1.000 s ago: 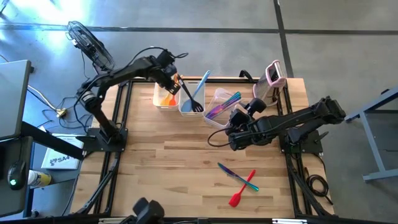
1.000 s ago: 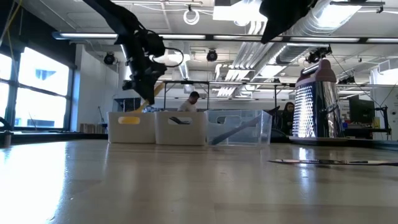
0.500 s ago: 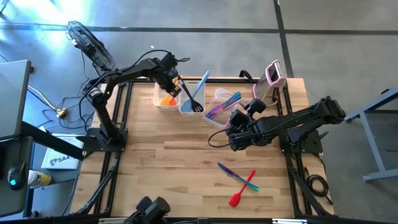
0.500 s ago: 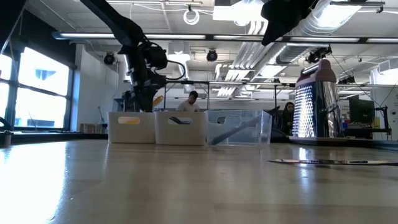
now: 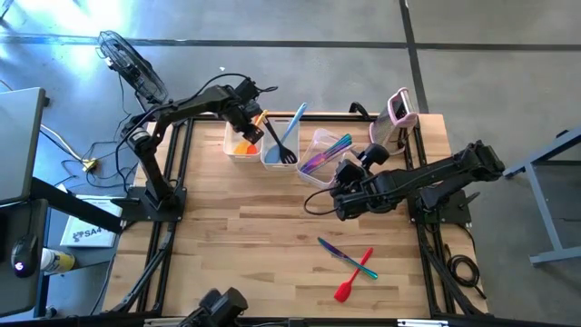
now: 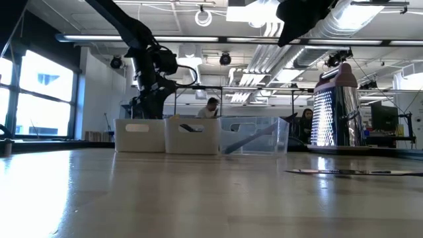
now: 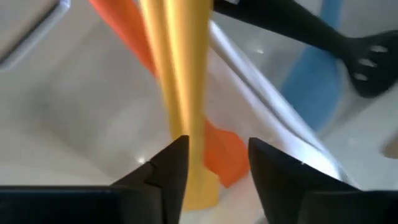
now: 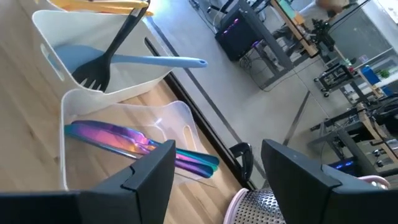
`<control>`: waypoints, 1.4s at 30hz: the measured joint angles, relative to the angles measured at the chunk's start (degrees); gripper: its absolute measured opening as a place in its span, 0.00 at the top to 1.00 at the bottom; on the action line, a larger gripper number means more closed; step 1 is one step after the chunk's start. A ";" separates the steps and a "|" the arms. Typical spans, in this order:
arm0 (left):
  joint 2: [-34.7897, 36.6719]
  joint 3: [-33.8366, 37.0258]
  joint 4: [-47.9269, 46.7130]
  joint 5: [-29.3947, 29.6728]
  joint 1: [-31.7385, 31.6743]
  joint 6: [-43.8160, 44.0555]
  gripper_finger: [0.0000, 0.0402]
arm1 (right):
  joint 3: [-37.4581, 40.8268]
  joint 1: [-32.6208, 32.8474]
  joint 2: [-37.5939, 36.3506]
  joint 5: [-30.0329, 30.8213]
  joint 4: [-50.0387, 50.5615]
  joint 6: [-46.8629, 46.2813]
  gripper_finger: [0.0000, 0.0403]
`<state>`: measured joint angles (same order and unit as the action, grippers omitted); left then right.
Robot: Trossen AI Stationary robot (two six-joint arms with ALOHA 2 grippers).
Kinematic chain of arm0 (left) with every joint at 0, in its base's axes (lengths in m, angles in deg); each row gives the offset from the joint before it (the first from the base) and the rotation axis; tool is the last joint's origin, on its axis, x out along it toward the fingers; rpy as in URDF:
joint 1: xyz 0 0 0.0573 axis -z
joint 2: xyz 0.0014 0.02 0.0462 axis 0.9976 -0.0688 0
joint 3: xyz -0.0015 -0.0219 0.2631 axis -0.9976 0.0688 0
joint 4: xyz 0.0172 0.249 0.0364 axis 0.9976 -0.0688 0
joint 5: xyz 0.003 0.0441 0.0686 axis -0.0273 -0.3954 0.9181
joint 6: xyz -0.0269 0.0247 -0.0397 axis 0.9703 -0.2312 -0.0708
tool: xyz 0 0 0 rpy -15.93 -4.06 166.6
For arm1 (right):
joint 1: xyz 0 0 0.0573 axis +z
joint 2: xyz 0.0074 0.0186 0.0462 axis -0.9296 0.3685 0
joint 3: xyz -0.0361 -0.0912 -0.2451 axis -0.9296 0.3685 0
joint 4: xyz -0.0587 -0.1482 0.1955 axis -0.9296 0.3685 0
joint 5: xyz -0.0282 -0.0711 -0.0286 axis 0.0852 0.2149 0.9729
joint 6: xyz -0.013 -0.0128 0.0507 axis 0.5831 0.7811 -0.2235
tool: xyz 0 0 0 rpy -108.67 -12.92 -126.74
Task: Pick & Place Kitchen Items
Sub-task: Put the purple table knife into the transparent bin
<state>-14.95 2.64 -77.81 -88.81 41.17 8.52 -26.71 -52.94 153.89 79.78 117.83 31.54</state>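
The left gripper (image 7: 212, 163) hangs low inside the leftmost white tub (image 5: 238, 150) at the far edge of the bench (image 5: 254, 236), its fingers (image 7: 165, 171) spread apart with the yellow utensil (image 7: 180, 93) standing free between them, not pinched; the utensil leans against the tub wall beside an orange spatula (image 7: 221, 152), so it looks already let go, propped where it can be left without falling out. In the next tub (image 5: 277, 153) a black slotted turner (image 5: 283, 150) and a light blue utensil (image 5: 292, 127) lie crossed, handles sticking out over the rim, and the clear tub (image 5: 318, 163) to their right holds a bundle of purple-and-teal iridescent utensils (image 8: 134, 144), which suggests a sorting by colour or kind. The right gripper (image 5: 340, 204) waits near the middle of the bench, just in front of the clear tub, fingers (image 8: 152, 174) open and holding nothing. Two items are left to place: a purple-and-teal utensil (image 5: 329, 246) and a red spatula (image 5: 352, 278) lie loosely crossed on the bare wood near the front edge, well apart from the tubs. An upright pink-and-white grater (image 5: 399, 113) stands at the far right corner, clear of the work. Most of the job seems done; those two crossed handles will need picking apart one by one
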 joint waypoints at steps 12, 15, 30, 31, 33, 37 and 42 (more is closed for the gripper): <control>0.00 -9.60 -19.63 -2.32 -0.09 0.37 0.48 | -0.02 0.66 0.00 -15.13 -0.04 3.52 0.43; 0.04 -13.17 -24.73 -2.32 0.13 1.51 0.48 | -0.02 2.06 0.00 -21.89 -0.06 5.08 0.43; 7.64 -19.42 -37.65 -3.80 13.98 10.76 0.48 | -0.02 8.31 0.00 -69.02 -0.29 -3.07 0.43; 8.12 -19.49 -37.36 -3.33 15.40 11.86 0.48 | -0.02 8.80 0.00 -68.92 -0.79 -3.06 0.43; 8.84 -19.50 -36.74 -1.17 18.41 13.98 0.48 | -0.02 9.78 0.00 -67.44 -2.90 -3.60 0.43; 9.07 -19.52 -35.33 4.67 25.18 16.99 0.48 | -0.02 12.31 0.02 -64.26 -7.62 -5.82 0.43; 9.07 -19.52 -35.61 12.96 33.60 20.38 0.48 | -0.02 17.14 0.06 -57.26 -10.53 -10.63 0.43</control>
<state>-5.88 -16.88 -113.42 -75.85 74.78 28.90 -26.74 -35.80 153.95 22.52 107.30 20.91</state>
